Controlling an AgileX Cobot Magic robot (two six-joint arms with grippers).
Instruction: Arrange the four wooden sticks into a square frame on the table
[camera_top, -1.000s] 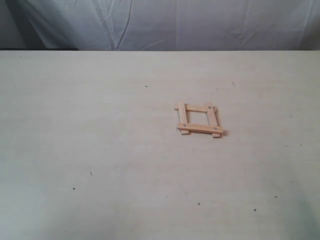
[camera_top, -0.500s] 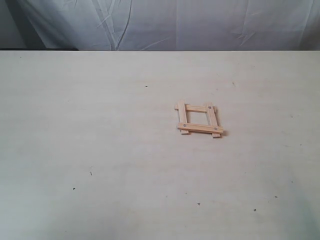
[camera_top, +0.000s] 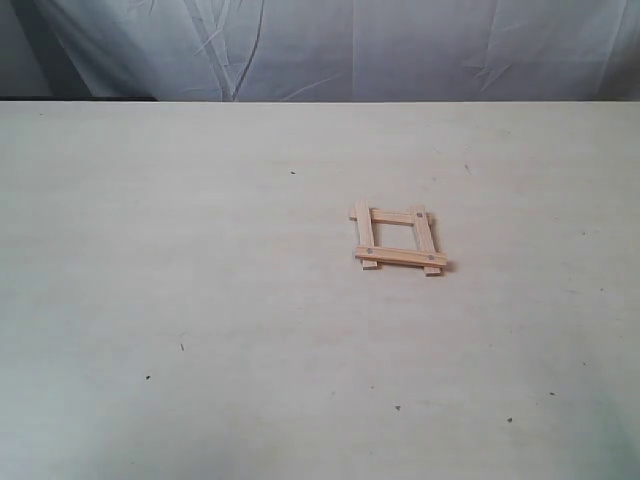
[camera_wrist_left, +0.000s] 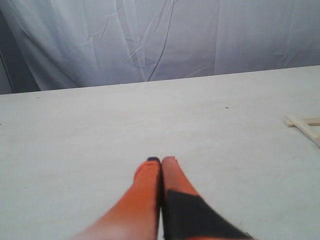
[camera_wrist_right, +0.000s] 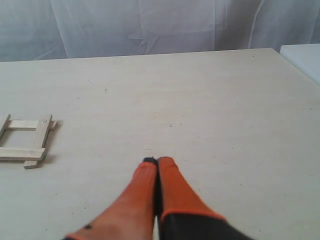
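Observation:
The four wooden sticks lie as a small square frame (camera_top: 398, 239) on the table (camera_top: 200, 260), right of its middle, with the ends overlapping at the corners. In the right wrist view the frame (camera_wrist_right: 25, 141) shows at the picture's edge, well apart from my right gripper (camera_wrist_right: 157, 160), whose orange fingers are pressed together with nothing between them. The left wrist view catches only one corner of the frame (camera_wrist_left: 305, 125). My left gripper (camera_wrist_left: 160, 160) is shut on nothing, held over bare table far from the sticks. Neither gripper appears in the exterior view.
A wrinkled white cloth (camera_top: 350, 45) hangs behind the table's far edge. A white surface (camera_wrist_right: 305, 57) adjoins the table's corner in the right wrist view. A few dark specks (camera_top: 182, 347) dot the tabletop.

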